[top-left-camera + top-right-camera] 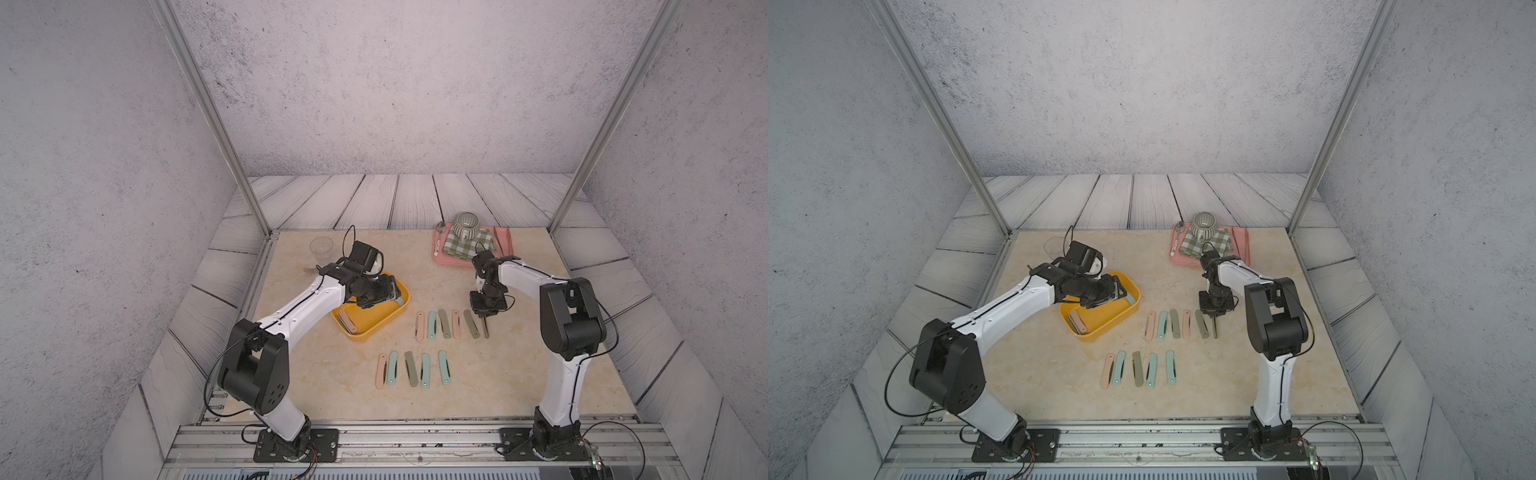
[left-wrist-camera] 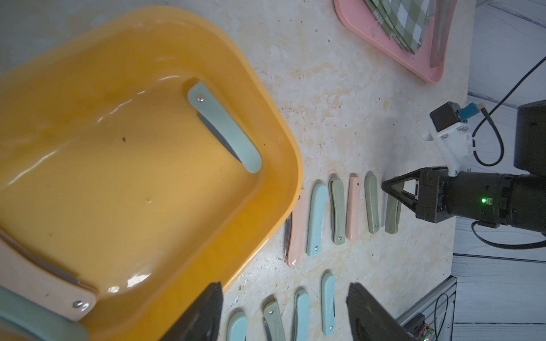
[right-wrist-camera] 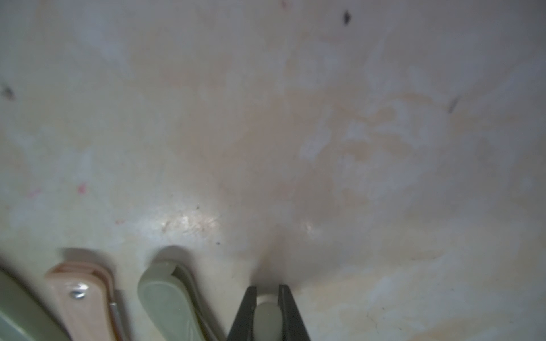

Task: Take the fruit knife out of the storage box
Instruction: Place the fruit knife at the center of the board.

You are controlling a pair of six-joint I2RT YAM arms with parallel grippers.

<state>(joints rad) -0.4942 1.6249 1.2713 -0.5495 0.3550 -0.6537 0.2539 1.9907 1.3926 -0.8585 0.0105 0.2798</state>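
left tool (image 2: 285, 317): released, jaws apart, over the storage box (image 2: 274, 138) | ahead of it, inside the box: teal folding fruit knife (image 2: 224, 130) lying along a wall; pink folding knife (image 2: 44, 277) at the opposite end | right tool (image 3: 267, 288): clenched on olive folding knife (image 3: 267, 319), low over the bench (image 3: 295, 118), just beside another olive knife (image 3: 165, 298)
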